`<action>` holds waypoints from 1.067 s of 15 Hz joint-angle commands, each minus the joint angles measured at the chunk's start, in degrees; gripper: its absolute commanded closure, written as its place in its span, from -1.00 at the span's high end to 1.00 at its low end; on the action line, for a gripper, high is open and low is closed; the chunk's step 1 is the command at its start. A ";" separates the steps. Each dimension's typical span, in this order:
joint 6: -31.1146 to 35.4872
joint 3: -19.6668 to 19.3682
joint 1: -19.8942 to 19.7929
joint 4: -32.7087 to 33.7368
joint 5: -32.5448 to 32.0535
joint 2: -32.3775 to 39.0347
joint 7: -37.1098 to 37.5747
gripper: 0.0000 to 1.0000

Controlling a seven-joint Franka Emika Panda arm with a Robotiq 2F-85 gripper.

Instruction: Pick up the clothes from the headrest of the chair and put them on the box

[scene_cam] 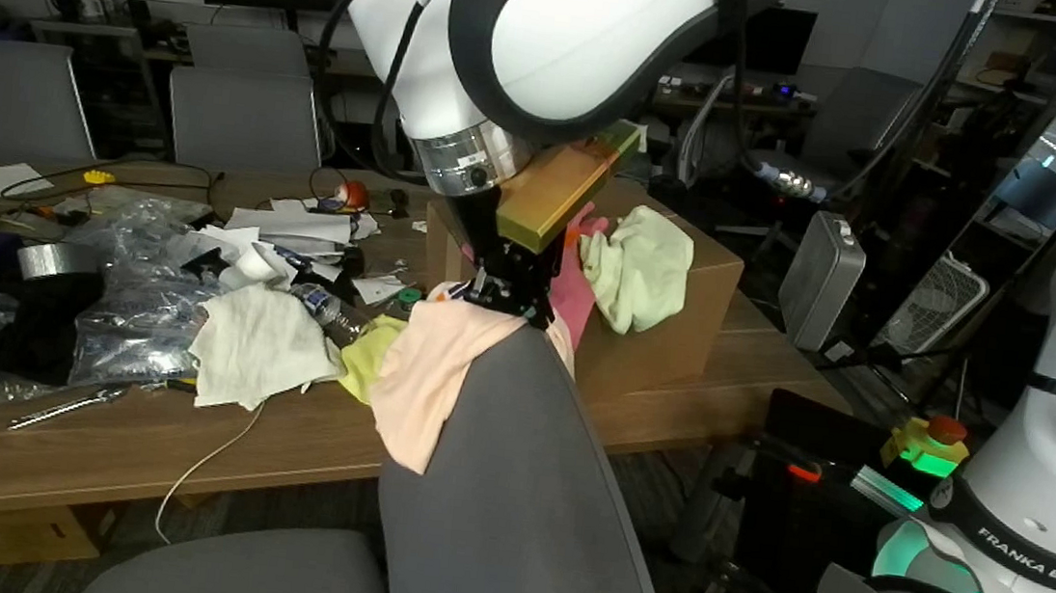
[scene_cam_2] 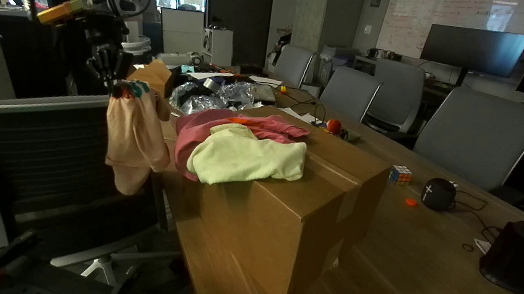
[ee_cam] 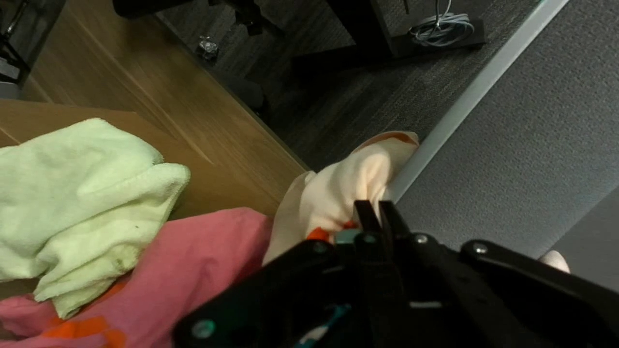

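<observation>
1. Pinching a peach cloth (scene_cam_2: 136,135) near the cardboard box (scene_cam_2: 251,231), the gripper (ee_cam: 375,207) has its fingers almost together.
2. That cloth hangs over the chair back (scene_cam: 529,490).
3. A green cloth (scene_cam_2: 247,161) and pink cloth (scene_cam_2: 192,130) lie atop the box.
4. Only an exterior view shows a puzzle cube (scene_cam_2: 400,175) near the box; only the wrist view, a coiled cable (ee_cam: 442,31).

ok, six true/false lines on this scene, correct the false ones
1. A pink cloth and a pale green cloth lie on the box. True.
2. The pink cloth covers the pale green cloth. False: the green one is on top.
3. The gripper is closed on the peach cloth. True.
4. The peach cloth lies on the box. False: it hangs from the gripper, by the chair.
5. A puzzle cube sits on the table. True.
6. The box stands on the floor. False: it stands on the table.
</observation>
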 commanded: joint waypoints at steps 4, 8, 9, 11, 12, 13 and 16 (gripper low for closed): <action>0.08 -0.59 0.25 -0.06 0.65 -2.15 2.15 -0.92; 0.76 -0.43 0.20 -0.64 0.65 -6.48 6.86 -0.93; 0.74 -0.27 0.20 -0.64 0.38 -7.57 7.99 -0.93; 0.98 0.12 0.10 -1.06 -0.28 -10.33 10.54 -0.93; 1.09 0.37 0.01 -1.28 -0.53 -11.67 11.67 -0.93; 1.24 0.64 -0.11 -1.50 -0.73 -12.96 12.66 -0.93; 0.87 1.29 -0.69 -1.62 -0.91 -16.13 14.94 -0.93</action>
